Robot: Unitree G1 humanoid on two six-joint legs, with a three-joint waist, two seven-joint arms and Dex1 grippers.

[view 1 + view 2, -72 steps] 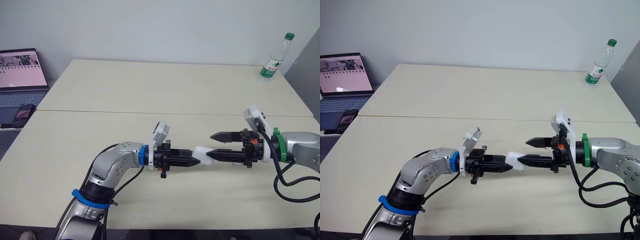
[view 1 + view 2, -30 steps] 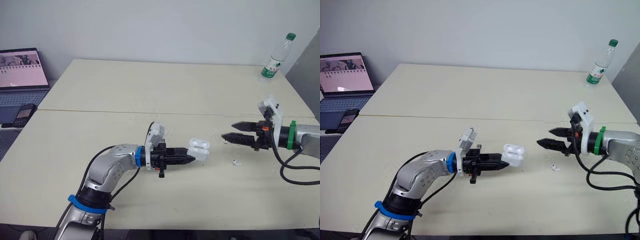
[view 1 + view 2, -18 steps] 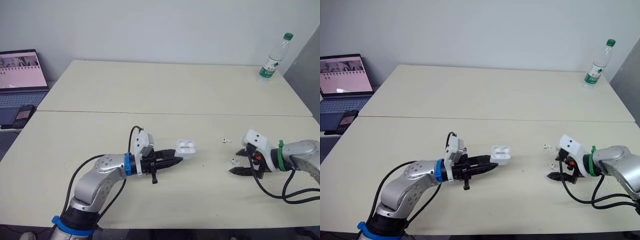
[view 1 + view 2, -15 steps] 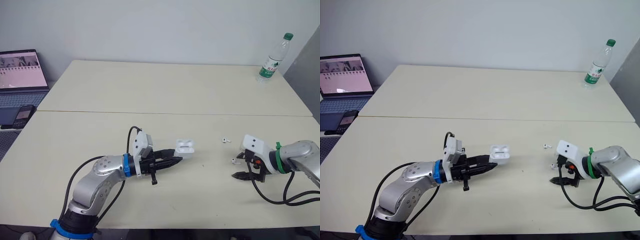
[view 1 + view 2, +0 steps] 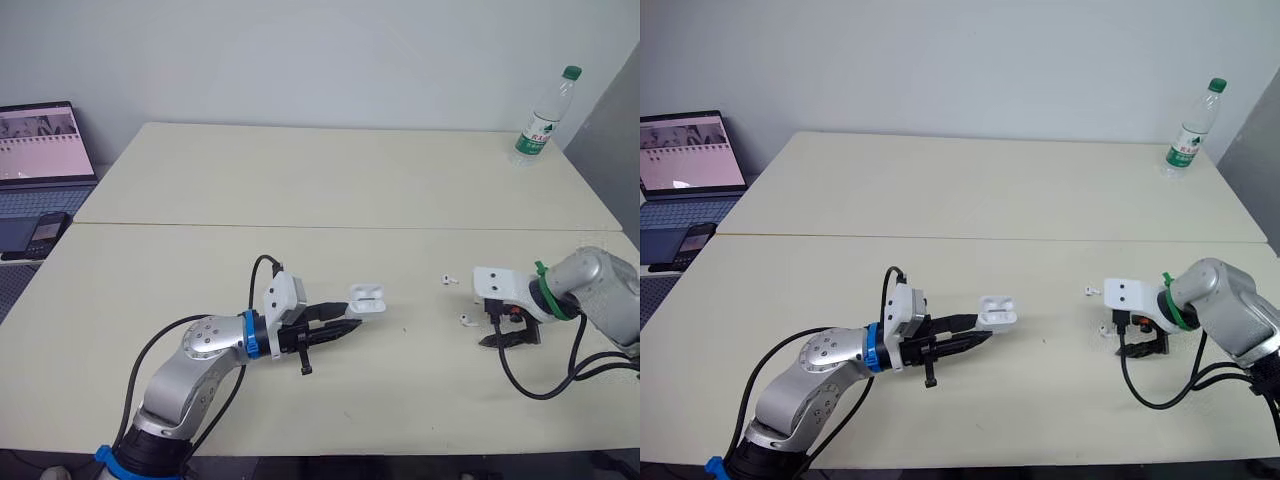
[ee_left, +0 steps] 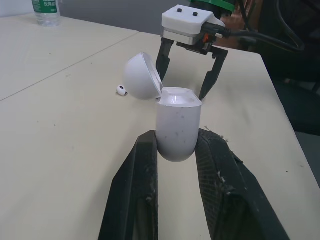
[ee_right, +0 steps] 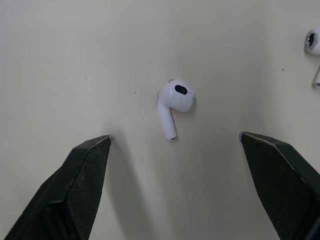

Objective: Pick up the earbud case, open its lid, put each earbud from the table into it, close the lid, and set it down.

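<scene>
The white earbud case is held just above the table with its lid flipped open, and my left gripper is shut on its lower body. Two white earbuds lie on the table to the right: one nearer me, the other a little farther back. My right gripper points down at the table over the nearer earbud. Its fingers stand open on either side of that earbud, apart from it. The second earbud lies off to one side.
A green-capped water bottle stands at the far right corner. A laptop and a phone sit on a side surface beyond the table's left edge. A seam crosses the table.
My right gripper left the case, swung right and tipped down over the nearer earbud. The left gripper drew back and lower with the case, whose lid now stands open.
</scene>
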